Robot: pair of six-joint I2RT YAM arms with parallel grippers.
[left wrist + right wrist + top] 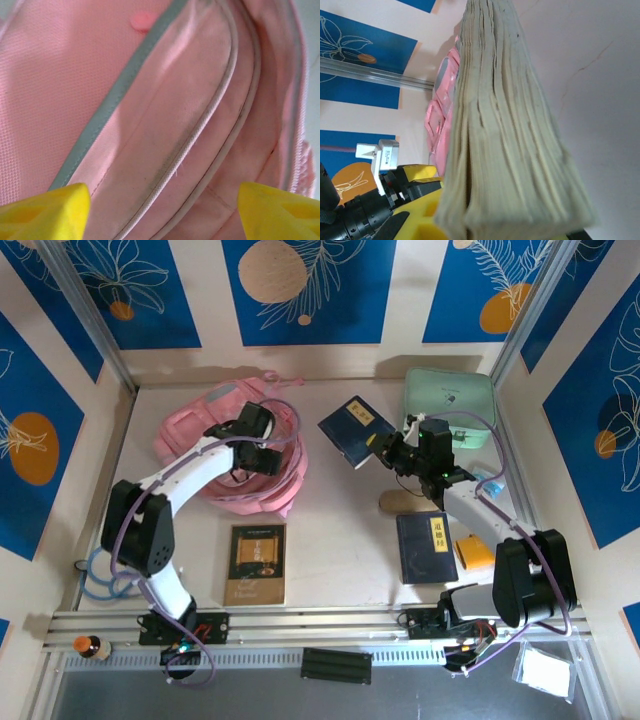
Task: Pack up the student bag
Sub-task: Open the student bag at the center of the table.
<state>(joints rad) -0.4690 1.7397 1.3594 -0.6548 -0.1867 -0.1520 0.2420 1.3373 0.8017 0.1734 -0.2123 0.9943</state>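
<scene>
1. The dark blue book (352, 428) bears dark characters, too small to read. A second blue book (427, 547), flat on the table (330, 520), has a yellow vertical label, also unreadable.
2. The right gripper (385, 448) pinches the dark blue book by one edge, between the student bag (190, 440) and a mint green case (450, 400).
3. The left gripper (162, 212) hangs over the bag's grey strip (110, 107), its yellow fingers (45, 212) spread wide with nothing between them.
4. The bag lies back left, close to the side wall.
5. Bare table runs down the middle. A brown book (256, 562) lies near the front edge.
</scene>
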